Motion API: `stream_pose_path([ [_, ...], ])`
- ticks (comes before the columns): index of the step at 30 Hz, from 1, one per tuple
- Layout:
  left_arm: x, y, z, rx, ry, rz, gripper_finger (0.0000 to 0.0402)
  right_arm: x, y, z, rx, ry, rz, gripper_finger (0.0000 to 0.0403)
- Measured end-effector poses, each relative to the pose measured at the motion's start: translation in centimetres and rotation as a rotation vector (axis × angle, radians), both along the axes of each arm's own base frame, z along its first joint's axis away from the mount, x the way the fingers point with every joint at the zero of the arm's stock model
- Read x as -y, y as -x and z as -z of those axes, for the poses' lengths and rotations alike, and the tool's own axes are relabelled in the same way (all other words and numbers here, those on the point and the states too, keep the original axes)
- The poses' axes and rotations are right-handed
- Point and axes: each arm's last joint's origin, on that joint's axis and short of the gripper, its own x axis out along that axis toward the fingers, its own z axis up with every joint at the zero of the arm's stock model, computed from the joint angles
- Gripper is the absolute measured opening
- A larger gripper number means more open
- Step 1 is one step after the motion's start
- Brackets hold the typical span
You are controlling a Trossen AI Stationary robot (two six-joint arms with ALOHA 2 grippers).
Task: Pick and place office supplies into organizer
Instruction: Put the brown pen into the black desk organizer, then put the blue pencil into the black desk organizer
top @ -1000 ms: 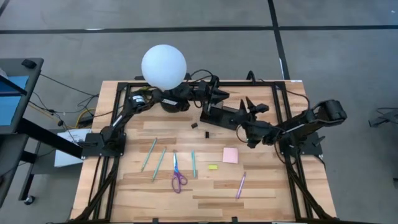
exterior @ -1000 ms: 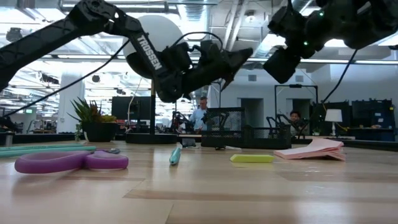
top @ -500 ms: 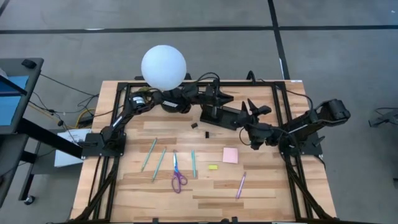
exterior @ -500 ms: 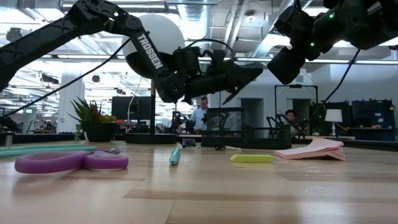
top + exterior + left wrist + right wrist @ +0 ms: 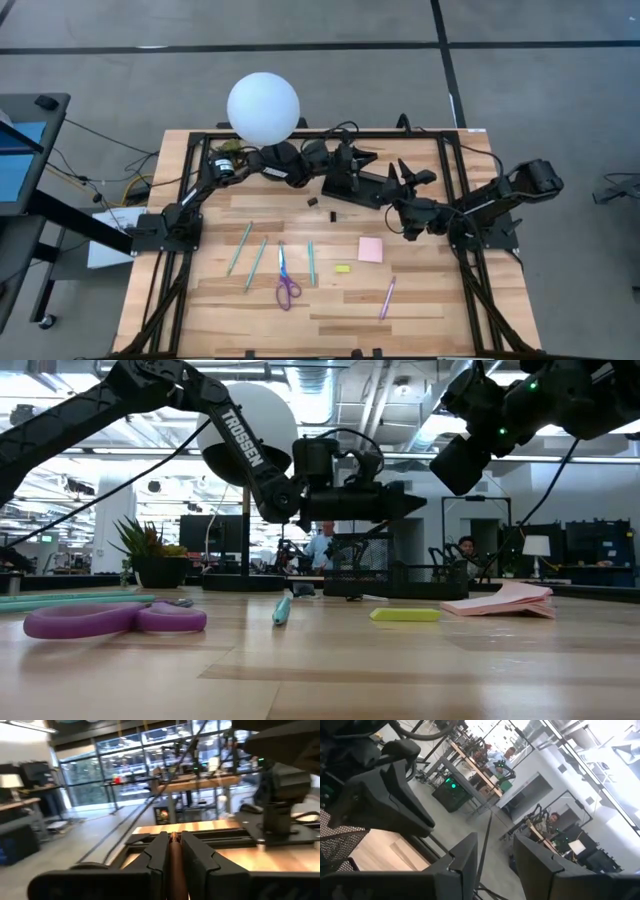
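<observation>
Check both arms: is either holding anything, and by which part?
Left gripper: fingers pinch a thin brown stick lying lengthwise between them; which end cannot be told. Right gripper: fingers apart, nothing held.

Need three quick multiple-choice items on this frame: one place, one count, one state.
1. The pink-purple pen lies: A in the organizer; B on the table, right of the scissors; C under the lamp.
2. Teal pens on the table: A one; B three; C five.
3. The left tool is: A wide open, empty; B closed on a thin brown stick; C gripping the scissors.
Key: 1B, the high view shows it on bare wood right of the scissors. 2B, three lie apart there. 3B, the left wrist view shows the fingers pinching the stick.
</observation>
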Motion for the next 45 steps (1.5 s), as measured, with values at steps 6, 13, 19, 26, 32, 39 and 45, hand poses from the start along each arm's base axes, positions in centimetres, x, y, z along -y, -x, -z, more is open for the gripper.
stream_pose_path([
  [6,-0.2,-0.1,0.7,-0.067,0.021,-0.087,0.0030,0.0,0.0,0.0,0.000,0.000,0.000,0.0118],
  [13,-0.5,0.0,1.1,-0.116,0.114,-0.194,0.0065,0.0,0.0,0.0,-0.001,0.000,0.000,0.0118],
  [19,-0.2,-0.1,1.0,-0.103,0.115,-0.181,0.0101,0.0,0.0,0.0,-0.001,0.000,0.001,0.0118],
  [26,1.1,-0.5,1.0,-0.108,0.105,-0.156,0.0122,0.0,0.0,0.1,-0.010,0.002,0.001,0.0118],
  [32,2.3,-0.6,-1.7,-0.072,0.030,-0.169,0.0123,-0.1,0.0,0.1,-0.010,0.002,-0.003,0.0118],
  [39,4.3,1.1,-8.9,-0.193,0.079,-0.183,0.0123,-1.2,0.1,0.1,-0.039,0.008,-0.049,0.0118],
  [45,7.4,6.1,-15.5,-0.513,-0.004,-0.132,0.0123,-2.3,0.6,-0.8,-0.029,0.007,-0.101,0.0118],
])
